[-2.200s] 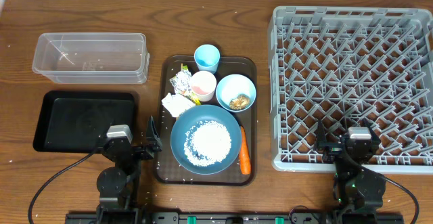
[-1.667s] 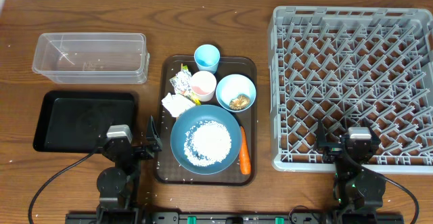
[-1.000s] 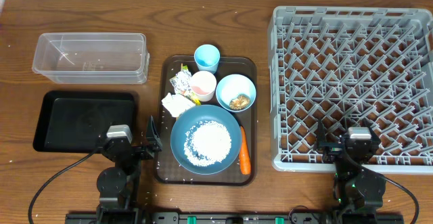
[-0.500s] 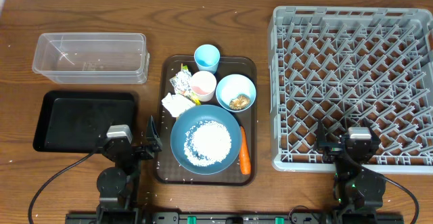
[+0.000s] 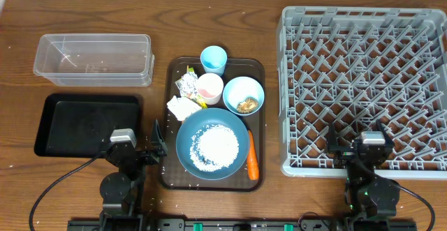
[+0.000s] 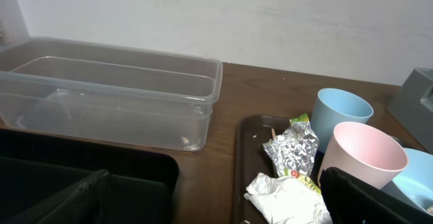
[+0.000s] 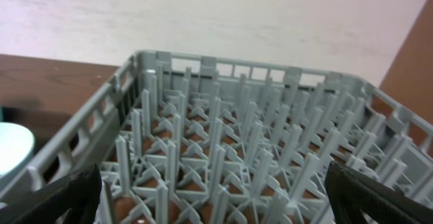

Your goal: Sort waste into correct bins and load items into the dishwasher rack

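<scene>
Nearest, at the bottom of the overhead view, both arms sit low over the wooden surface (image 5: 28, 182). The left pincer (image 6: 213, 183) has its fingers spread wide apart and holds nothing. The right pincer (image 7: 213, 175) is likewise spread wide and empty, at the near edge of the grey dishwasher rack (image 5: 363, 84), which fills the right side of the frame.

Just beyond the left arm, at the lower middle, a dark brown serving tray (image 5: 170, 176) carries the large dark blue bowl (image 5: 188, 154) with white rice (image 5: 215, 146) heaped in it. The orange carrot (image 5: 252, 158) lies on the tray just right of that bowl. Left of the tray sits the shallow black tray (image 5: 77, 123).

Further up the serving tray, the crumpled white napkin (image 5: 183, 108) lies at its left side, with the yellow-green wrapper (image 5: 187, 86) just beyond it. The pink cup (image 5: 209, 88) stands upright beside the wrapper. To its right, the smaller light blue bowl (image 5: 243, 91) holds a brownish food lump (image 5: 246, 105).

Farthest on the tray, the light blue cup (image 5: 214, 58) stands upright. At the upper left, the clear plastic tub (image 5: 94, 58) rests on the surface, beyond the black tray.
</scene>
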Motion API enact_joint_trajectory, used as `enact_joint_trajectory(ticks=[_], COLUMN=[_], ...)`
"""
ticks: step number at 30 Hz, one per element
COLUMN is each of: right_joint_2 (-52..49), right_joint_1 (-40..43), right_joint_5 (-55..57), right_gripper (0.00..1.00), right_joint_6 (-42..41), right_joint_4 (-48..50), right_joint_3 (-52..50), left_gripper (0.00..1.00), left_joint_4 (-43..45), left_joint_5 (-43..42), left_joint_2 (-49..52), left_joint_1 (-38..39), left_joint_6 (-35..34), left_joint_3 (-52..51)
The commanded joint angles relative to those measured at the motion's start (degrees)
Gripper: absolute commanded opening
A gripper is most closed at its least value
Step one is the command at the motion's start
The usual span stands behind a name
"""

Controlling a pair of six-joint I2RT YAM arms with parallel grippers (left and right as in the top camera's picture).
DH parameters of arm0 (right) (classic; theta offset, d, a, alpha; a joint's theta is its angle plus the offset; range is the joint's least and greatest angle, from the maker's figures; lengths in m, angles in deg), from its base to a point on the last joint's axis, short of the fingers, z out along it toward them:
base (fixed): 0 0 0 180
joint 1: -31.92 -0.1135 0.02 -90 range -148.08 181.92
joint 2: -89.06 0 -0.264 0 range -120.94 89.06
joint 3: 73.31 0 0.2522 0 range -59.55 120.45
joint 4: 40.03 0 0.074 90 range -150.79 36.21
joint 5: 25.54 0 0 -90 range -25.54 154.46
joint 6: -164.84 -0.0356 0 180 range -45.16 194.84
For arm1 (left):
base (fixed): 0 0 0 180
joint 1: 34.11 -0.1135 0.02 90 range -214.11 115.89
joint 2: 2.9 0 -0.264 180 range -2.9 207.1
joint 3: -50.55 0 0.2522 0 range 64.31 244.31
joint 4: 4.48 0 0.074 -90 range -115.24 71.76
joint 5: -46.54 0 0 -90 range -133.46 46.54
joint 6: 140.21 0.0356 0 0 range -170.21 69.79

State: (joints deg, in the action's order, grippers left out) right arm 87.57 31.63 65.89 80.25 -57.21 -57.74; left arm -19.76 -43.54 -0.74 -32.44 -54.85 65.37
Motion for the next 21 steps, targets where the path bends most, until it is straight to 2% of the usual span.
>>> enact_joint_trajectory(ticks=[1, 10, 21], right_joint_2=[-0.02, -0.02, -0.02], right_joint_1=[-0.74, -0.74, -0.74], right_joint_5=[-3.89, -5.42, -5.33], right_gripper=[0.99, 0.99, 0.99], right_joint_6=[-0.66, -0.66, -0.61], right_joint_4=[0.20, 0.26, 0.24], right_joint_3=[-0.26, 0.61, 5.75], left_gripper=[0.98, 0.98, 0.98], left_joint_4=[-2.60, -2.27, -2.32], left_joint_5=[0.68, 0.70, 0.70], left_joint_2=[0.13, 0.13, 2.16], left_joint_1=[0.17, 0.17, 0.17], left_joint_6=[0.13, 0.17, 5.09], left_joint_3=[-0.83, 1.40, 9.79])
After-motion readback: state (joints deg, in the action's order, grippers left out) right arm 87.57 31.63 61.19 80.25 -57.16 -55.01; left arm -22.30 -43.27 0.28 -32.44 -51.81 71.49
